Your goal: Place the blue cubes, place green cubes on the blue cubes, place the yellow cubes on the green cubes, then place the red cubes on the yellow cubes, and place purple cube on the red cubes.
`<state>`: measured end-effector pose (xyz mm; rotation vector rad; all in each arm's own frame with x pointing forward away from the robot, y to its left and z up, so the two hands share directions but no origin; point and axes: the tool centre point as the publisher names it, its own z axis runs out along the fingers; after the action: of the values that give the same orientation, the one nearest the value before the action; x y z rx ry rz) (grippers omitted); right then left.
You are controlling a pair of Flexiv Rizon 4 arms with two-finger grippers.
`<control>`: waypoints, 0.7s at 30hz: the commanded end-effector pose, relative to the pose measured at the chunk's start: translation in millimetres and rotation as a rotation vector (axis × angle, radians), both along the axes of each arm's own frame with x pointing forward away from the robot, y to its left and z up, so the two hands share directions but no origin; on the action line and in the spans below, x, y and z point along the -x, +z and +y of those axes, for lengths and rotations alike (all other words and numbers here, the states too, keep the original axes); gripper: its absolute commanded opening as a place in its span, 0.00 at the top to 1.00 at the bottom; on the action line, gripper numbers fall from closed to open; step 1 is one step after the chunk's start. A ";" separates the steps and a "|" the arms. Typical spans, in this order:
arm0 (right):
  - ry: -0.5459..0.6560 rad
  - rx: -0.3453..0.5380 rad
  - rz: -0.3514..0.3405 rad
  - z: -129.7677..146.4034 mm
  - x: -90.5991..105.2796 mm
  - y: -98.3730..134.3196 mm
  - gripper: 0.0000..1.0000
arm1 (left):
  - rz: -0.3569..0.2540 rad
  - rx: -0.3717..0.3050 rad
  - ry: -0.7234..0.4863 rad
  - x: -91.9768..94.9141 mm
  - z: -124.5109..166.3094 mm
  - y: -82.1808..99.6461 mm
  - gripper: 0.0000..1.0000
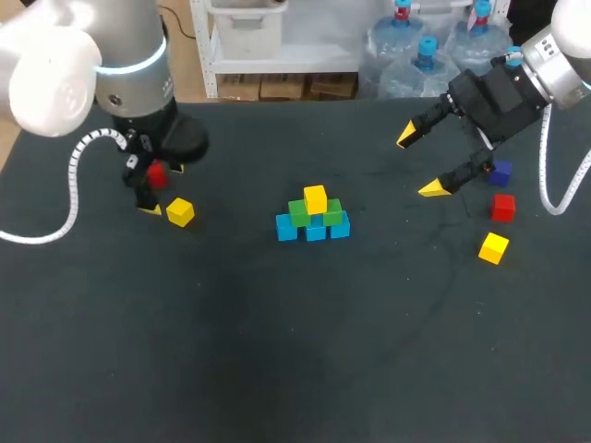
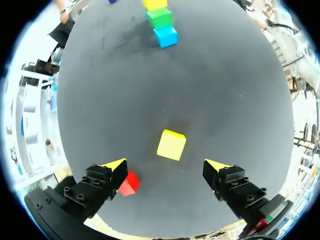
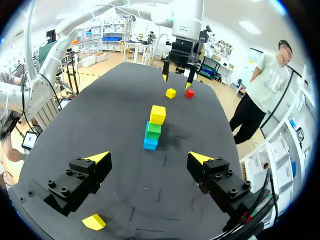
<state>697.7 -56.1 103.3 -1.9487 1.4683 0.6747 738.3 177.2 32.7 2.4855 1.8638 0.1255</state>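
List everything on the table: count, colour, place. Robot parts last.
blue cubes: three, blue, bottom row of the stack at mid-table.
green cubes: two, green, on the blue row.
yellow cubes: three, yellow; one atop the greens, one loose at left, one loose at right.
red cubes: two, red; one at left, one at right.
purple cube: one, bluish purple, at right behind the red one.
table: one, black.
left end effector: open, loose yellow cube ahead.
right end effector: open, empty, raised at right.

surface: dark grey table (image 1: 277, 369) | finish: matte | light: even
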 end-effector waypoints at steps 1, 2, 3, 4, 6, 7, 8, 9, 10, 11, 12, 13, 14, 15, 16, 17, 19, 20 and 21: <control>0.000 -0.001 -0.001 0.0 0.1 -0.3 0.00 | 0.038 0.012 -0.001 -12.4 2.3 -17.3 0.00; 0.000 -0.001 -0.001 0.0 0.1 -0.3 0.00 | 0.037 0.013 -0.001 -13.6 3.0 -19.0 0.00; 0.000 -0.001 -0.001 0.0 0.1 -0.3 0.00 | 0.037 0.021 -0.002 -14.5 3.4 -20.1 0.00; 0.000 -0.001 -0.001 0.0 0.1 -0.3 0.00 | 0.039 0.021 -0.002 -15.6 3.7 -21.2 0.00; 0.000 -0.001 -0.001 0.0 0.1 -0.3 0.00 | 0.048 0.029 -0.007 -16.8 4.0 -22.2 0.00; 0.000 -0.001 -0.001 0.0 0.1 -0.3 0.00 | 0.054 0.029 -0.007 -17.5 4.3 -22.9 0.00; 0.000 -0.001 -0.001 0.0 0.1 -0.3 0.00 | 0.058 0.029 -0.012 -18.0 4.4 -23.2 0.00; 0.000 -0.001 -0.001 0.0 0.1 -0.3 0.00 | 0.056 0.028 -0.016 -18.4 4.3 -23.4 0.00; 0.000 -0.001 -0.001 0.0 0.1 -0.3 0.00 | 0.056 0.029 -0.017 -19.4 4.2 -23.4 0.00; 0.000 -0.001 -0.001 0.0 0.1 -0.3 0.00 | 0.056 0.030 -0.018 -20.3 4.3 -23.3 0.00; 0.000 -0.001 -0.001 0.0 0.1 -0.3 0.00 | 0.057 0.031 -0.020 -21.6 4.6 -23.2 0.00; 0.000 -0.001 -0.001 0.0 0.1 -0.3 0.00 | 0.063 0.044 -0.026 -23.0 5.0 -23.6 0.00; 0.000 -0.001 -0.001 0.0 0.1 -0.3 0.00 | 0.069 0.063 -0.026 -24.8 6.2 -23.9 0.00; 0.000 -0.001 -0.001 0.0 0.1 -0.3 0.00 | 0.088 0.068 -0.027 -26.6 7.5 -24.5 0.00; 0.000 -0.001 -0.001 0.0 0.1 -0.3 0.00 | 0.103 0.065 -0.027 -28.0 8.3 -25.5 0.00; 0.000 -0.001 -0.001 0.0 0.1 -0.3 0.00 | 0.117 0.067 -0.028 -28.5 8.6 -25.6 0.00; 0.000 -0.001 -0.001 0.0 0.1 -0.3 0.00 | 0.144 0.069 -0.027 -29.5 9.1 -25.7 0.00; 0.000 -0.001 -0.001 0.0 0.1 -0.3 0.00 | 0.160 0.076 -0.024 -29.6 9.1 -25.4 0.00; 0.000 -0.001 -0.001 0.0 0.1 -0.3 0.00 | 0.166 0.074 -0.015 -29.6 9.0 -25.2 0.00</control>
<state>697.7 -56.1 103.3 -1.9487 1.4683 0.6748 755.2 186.4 7.7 2.5052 1.8495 -0.1026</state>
